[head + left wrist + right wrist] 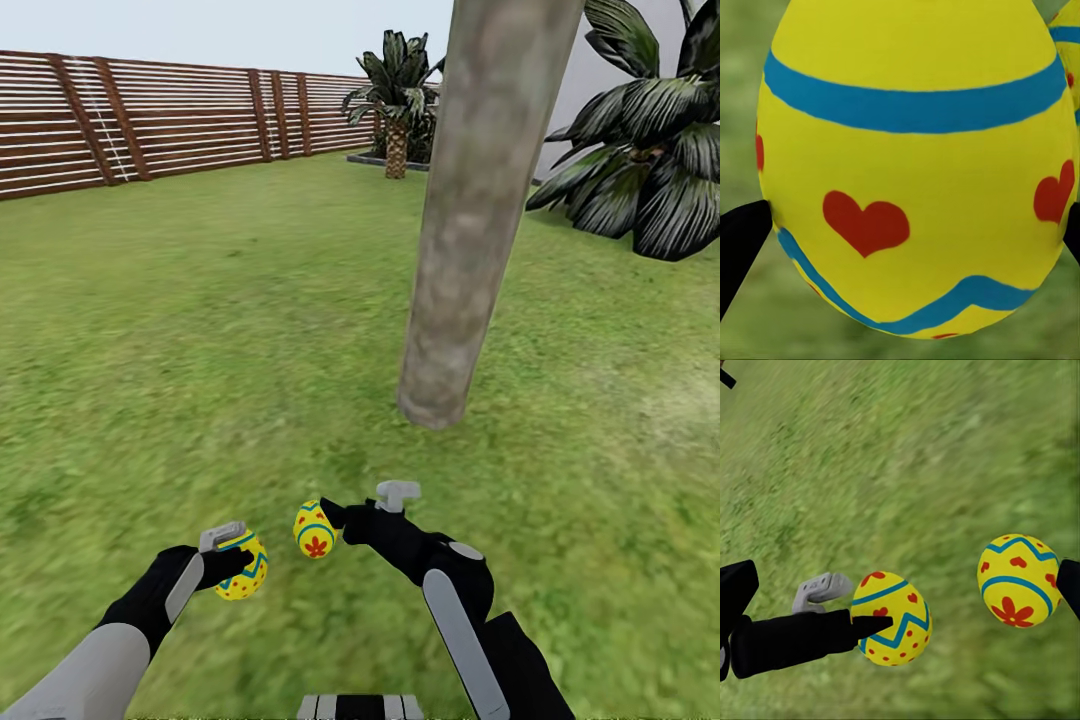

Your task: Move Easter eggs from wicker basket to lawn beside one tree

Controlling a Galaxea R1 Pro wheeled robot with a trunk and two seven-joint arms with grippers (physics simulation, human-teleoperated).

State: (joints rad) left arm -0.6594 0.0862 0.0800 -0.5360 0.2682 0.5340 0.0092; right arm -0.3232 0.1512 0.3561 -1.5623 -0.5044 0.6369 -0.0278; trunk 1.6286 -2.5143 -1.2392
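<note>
Both your arms reach low toward the tree [470, 230]: left gripper [238, 562] clamps one egg [243, 570], right gripper [330, 520] is open and empty, both above the lawn [200, 350] before its trunk.

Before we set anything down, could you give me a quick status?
Left hand shut on egg. Right hand open, holding nothing. Tree trunk just ahead, lawn between.

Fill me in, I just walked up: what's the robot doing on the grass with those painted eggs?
It holds one painted egg in the left gripper, just above the lawn. The left gripper grips one egg, the right gripper nothing. The held egg hangs a little short of the tree trunk straight ahead. The other egg is on the grass.
</note>
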